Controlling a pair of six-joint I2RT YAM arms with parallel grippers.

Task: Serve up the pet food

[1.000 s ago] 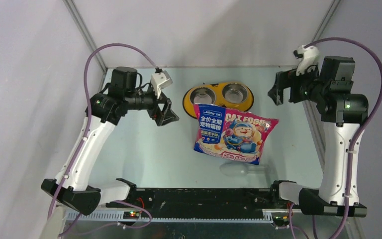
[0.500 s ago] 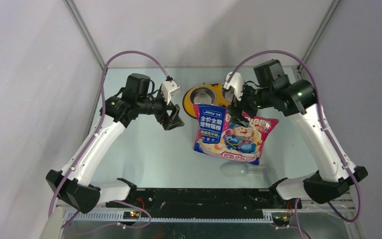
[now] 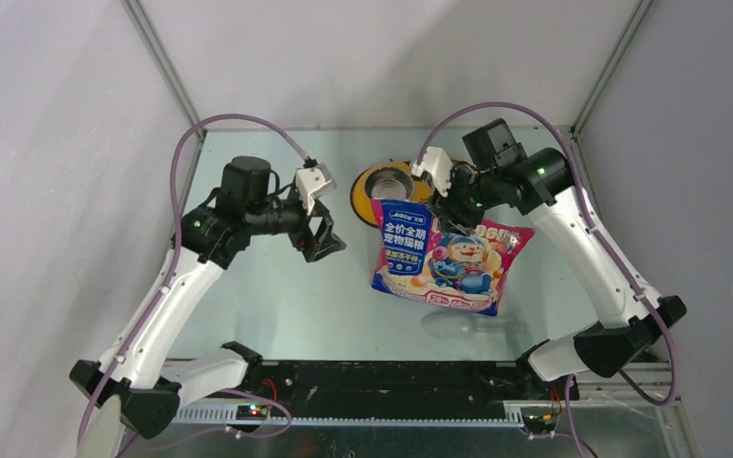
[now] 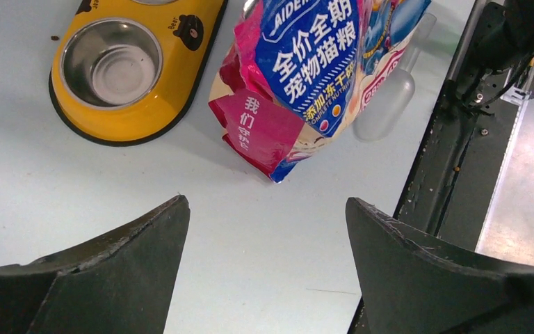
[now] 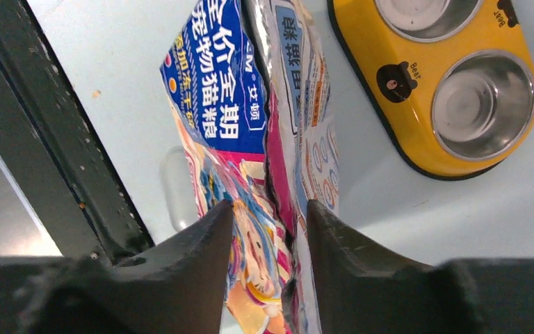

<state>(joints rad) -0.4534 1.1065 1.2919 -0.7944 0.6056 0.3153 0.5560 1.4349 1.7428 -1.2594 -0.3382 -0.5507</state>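
Swung in from the right, your right pincer (image 5: 270,209) straddles the cat food bag's (image 3: 444,258) top edge, half closed, grip uncertain. Your left pincer (image 4: 265,202) gapes empty beside it. Kibble unseen, yellow double bowl (image 4: 181,69) bare: serving remains.

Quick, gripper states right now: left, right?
Left gripper: open, empty.
Right gripper: astride the bag top edge; whether it is clamped cannot be told.

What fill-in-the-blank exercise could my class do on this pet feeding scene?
An edge of the cat food bag sits ____ the jaws of the right end effector.
The left end effector is ____, holding nothing.
The yellow double bowl is ____, not filled.
Missing words: between, open, empty.
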